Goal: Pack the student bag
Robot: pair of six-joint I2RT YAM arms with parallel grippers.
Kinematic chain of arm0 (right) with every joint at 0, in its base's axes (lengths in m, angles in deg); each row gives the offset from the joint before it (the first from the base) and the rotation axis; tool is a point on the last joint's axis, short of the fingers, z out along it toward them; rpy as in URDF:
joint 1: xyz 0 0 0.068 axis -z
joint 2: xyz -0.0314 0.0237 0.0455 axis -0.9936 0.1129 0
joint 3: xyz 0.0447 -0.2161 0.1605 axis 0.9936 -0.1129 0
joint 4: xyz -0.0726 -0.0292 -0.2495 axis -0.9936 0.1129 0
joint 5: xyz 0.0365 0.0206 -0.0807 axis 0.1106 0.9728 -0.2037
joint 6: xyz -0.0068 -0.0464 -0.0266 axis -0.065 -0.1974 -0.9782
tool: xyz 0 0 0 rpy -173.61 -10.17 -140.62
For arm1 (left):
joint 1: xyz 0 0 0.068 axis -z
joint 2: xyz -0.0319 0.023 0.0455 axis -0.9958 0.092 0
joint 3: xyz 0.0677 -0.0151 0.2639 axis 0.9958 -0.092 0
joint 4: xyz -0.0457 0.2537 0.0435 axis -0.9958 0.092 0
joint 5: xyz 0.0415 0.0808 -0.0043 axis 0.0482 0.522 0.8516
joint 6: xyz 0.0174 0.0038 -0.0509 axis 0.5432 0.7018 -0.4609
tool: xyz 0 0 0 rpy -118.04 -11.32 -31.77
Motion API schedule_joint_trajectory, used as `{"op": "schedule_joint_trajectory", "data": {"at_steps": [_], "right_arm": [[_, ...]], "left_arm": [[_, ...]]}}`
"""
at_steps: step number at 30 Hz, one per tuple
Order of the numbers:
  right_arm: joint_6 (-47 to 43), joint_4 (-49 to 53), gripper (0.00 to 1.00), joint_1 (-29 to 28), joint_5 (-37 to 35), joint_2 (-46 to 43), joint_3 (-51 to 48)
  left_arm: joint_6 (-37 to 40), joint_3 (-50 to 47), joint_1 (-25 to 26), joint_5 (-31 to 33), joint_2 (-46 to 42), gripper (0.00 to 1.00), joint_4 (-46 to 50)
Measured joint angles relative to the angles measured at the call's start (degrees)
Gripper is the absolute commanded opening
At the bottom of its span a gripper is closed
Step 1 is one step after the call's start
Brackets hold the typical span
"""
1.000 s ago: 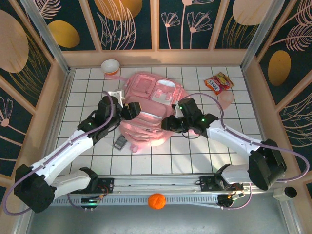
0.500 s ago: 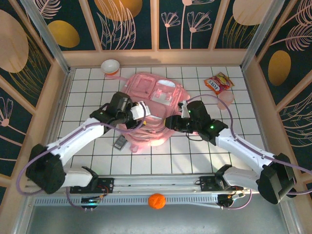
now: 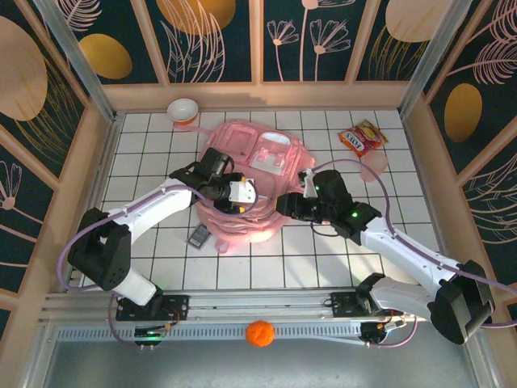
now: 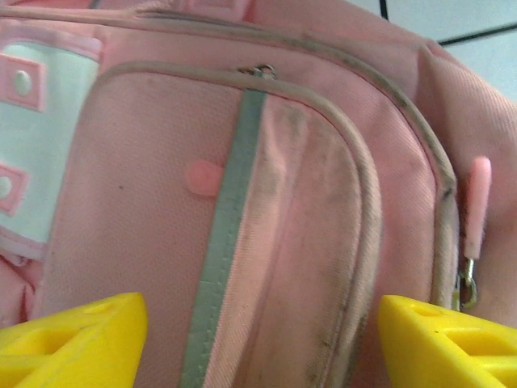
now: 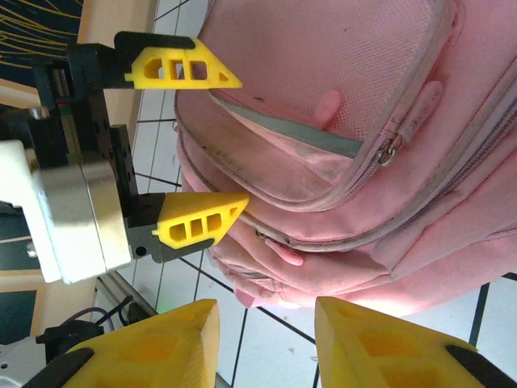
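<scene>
Now my left pincer (image 4: 262, 307) hangs released over the zipped front pocket (image 4: 307, 226) of the large soft pink fabric backpack (image 3: 242, 141); my right pincer (image 5: 266, 311) gapes empty beside it.

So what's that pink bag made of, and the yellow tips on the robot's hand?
The student bag looks like woven matte fabric, probably polyester: fine weave shows, with grey scuffs along the piping. Its zip pull seems smooth rubbery plastic. The left hand has yellow fingers that look like hard matte plastic with cut-out windows.
</scene>
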Motion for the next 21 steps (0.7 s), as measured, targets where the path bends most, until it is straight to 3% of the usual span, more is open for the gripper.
{"op": "schedule_joint_trajectory", "data": {"at_steps": [7,9,10,13,17,21], "right_arm": [[0.0,-0.2,0.36,0.0,-0.2,0.0,0.0],[0.0,-0.2,0.36,0.0,-0.2,0.0,0.0],[0.0,-0.2,0.36,0.0,-0.2,0.0,0.0],[0.0,-0.2,0.36,0.0,-0.4,0.0,0.0],[0.0,-0.4,0.36,0.0,-0.9,-0.4,-0.6],[-0.5,-0.7,0.37,-1.7,-1.8,-0.2,-0.8]], "left_arm": [[2.7,-0.1,0.0,1.0,0.6,0.76,0.6],[2.6,-0.8,0.0,2.1,0.6,0.7,-1.3],[2.4,-1.1,0.0,2.7,0.7,0.64,-2.2],[0.9,-1.4,0.0,3.5,1.4,0.31,-3.9],[-2.3,-1.4,0.0,2.4,0.9,0.0,-4.8],[-6.5,-1.1,0.0,0.8,-2.3,0.0,-6.2]]}}
